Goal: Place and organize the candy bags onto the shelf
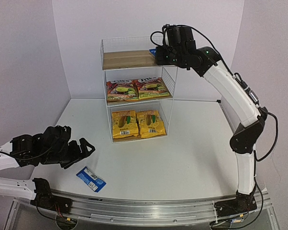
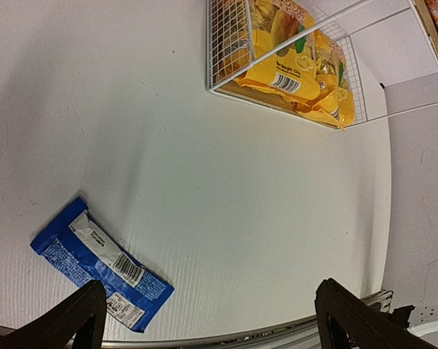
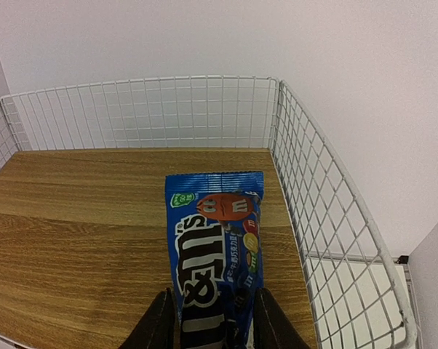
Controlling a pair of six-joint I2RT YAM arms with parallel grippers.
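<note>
Blue packet on the top board, one more to fetch

Top view: shelf [image 1: 169, 79] at 12 o'clock, red bags [image 1: 121, 89] on the middle board, yellow bags [image 1: 124, 123] on the bottom. My right claw [image 1: 159, 53] is over the top board [image 1: 127, 58] at 1 o'clock, tips hidden by the arm. Left wrist: left claw [image 2: 212, 291] is wide open and empty, with the loose blue packet [image 2: 95, 265] on the surface [image 2: 226, 189] at 8 o'clock. Right wrist: the shelved blue packet [image 3: 219, 247] lies flat between the fingers [image 3: 161, 323]. Its near end is cut off, so I can't tell if they're pinching it. Next, I reckon: back out level, then grab the loose one.
</note>
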